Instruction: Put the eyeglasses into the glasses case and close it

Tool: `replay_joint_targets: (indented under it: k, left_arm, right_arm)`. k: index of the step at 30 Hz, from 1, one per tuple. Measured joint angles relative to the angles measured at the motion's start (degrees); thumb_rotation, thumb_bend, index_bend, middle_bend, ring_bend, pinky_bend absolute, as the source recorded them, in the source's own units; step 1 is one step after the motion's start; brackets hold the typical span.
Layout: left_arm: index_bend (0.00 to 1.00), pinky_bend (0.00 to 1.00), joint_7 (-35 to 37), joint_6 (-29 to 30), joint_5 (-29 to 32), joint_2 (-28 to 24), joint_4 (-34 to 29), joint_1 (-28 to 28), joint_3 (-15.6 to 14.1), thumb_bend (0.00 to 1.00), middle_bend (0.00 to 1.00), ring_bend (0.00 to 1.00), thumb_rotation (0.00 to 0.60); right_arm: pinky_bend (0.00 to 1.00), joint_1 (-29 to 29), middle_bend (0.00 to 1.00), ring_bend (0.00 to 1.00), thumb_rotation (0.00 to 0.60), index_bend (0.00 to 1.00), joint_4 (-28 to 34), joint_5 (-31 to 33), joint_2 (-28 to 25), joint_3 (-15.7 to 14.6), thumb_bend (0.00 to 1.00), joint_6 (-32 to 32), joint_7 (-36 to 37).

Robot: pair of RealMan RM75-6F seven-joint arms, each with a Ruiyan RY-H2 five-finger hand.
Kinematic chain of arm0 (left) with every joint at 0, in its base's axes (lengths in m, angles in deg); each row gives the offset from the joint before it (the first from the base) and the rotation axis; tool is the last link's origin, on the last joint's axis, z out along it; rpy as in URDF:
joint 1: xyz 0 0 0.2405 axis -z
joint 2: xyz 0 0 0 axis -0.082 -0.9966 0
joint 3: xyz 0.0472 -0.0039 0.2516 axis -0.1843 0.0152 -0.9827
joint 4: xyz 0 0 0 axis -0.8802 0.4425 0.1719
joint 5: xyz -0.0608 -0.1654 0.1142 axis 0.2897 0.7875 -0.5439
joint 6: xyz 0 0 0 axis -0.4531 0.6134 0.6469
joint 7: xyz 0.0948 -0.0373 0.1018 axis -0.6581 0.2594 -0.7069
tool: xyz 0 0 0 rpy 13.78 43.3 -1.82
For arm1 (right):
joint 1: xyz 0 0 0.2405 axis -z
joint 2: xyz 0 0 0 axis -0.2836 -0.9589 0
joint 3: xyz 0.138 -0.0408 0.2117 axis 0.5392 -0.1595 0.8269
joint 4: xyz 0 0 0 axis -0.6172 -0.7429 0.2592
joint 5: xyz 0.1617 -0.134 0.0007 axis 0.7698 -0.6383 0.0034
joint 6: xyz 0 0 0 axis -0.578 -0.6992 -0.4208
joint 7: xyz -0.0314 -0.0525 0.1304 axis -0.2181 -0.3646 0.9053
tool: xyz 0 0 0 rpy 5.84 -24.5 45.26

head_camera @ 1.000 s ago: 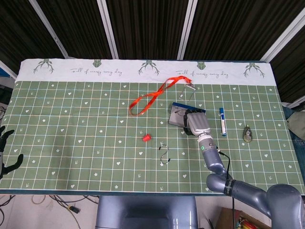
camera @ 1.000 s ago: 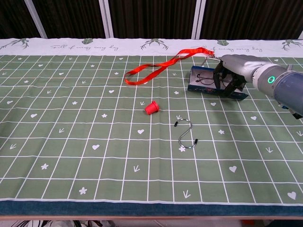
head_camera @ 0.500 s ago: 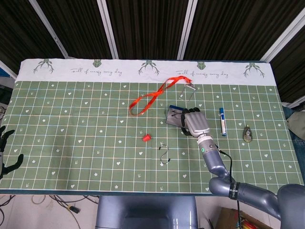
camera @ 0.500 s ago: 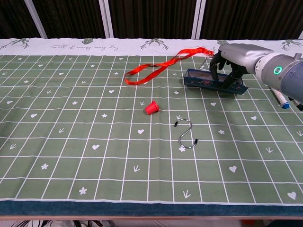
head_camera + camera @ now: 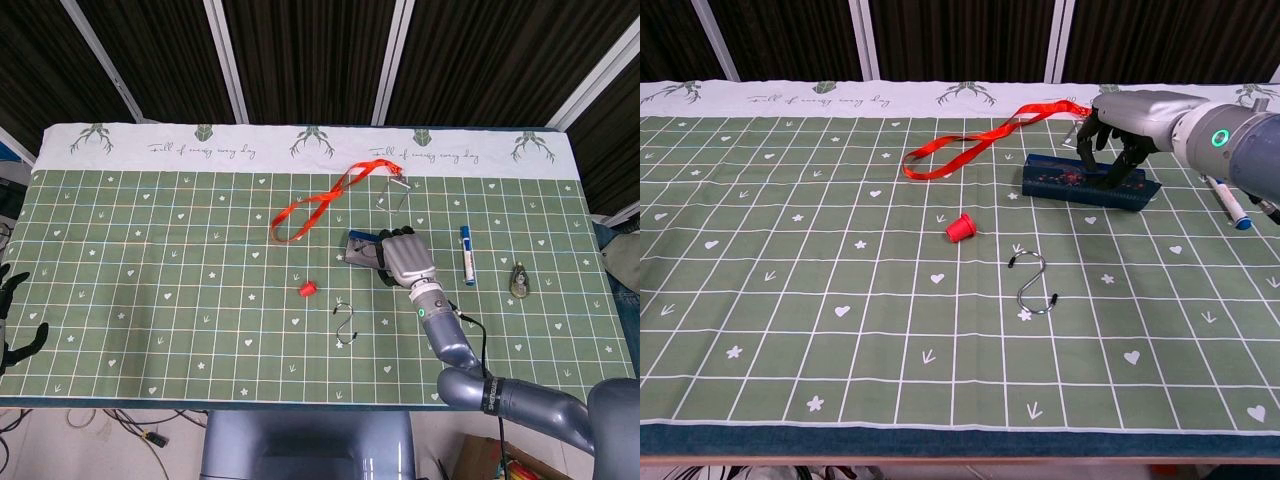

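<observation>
The dark blue glasses case (image 5: pixel 1088 186) with a red pattern lies partly closed on the green mat, right of centre. In the head view only the left end of the case (image 5: pixel 357 246) shows beside my right hand (image 5: pixel 405 258). That right hand (image 5: pixel 1130 118) arches over the case from the right, and its fingertips (image 5: pixel 1108 172) press down on the lid. The eyeglasses still show inside. My left hand (image 5: pixel 10 322) hangs off the table's left edge, fingers apart, holding nothing.
A red lanyard (image 5: pixel 980 140) with a metal clip (image 5: pixel 393 190) lies just behind the case. A small red cap (image 5: pixel 960 228) and a metal S-hook (image 5: pixel 1035 283) sit in front of it. A blue-and-white pen (image 5: pixel 467 253) and a small dark object (image 5: pixel 520 280) lie to the right.
The case's lid has come down from open, with the glasses showing, to partly closed. My right hand rose a little, and the case slid slightly left.
</observation>
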Motion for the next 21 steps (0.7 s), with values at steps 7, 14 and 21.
replay_joint_targets:
  k: [7, 14, 21]
  left_arm:
    - [0.14, 0.00, 0.05, -0.02, 0.01, 0.01, 0.07, 0.02, 0.03, 0.35, 0.00, 0.00, 0.600]
    - [0.14, 0.00, -0.04, 0.02, -0.06, 0.01, 0.09, 0.02, 0.00, 0.35, 0.00, 0.00, 0.600]
    - [0.14, 0.00, -0.06, 0.05, -0.09, 0.05, 0.14, -0.01, -0.02, 0.35, 0.00, 0.00, 0.600]
  right_arm:
    - [0.20, -3.00, 0.29, 0.28, 0.600, 0.75, -1.58, 5.36, -0.42, 0.92, 0.72, 2.84, -1.94]
    - [0.20, -4.80, 0.28, 0.26, 0.600, 0.75, -2.19, 8.69, -1.19, 1.26, 0.72, 4.43, -2.72]
    - [0.20, -6.60, 0.27, 0.24, 0.600, 0.75, -4.38, 11.67, -1.62, 1.56, 0.72, 6.21, -2.77]
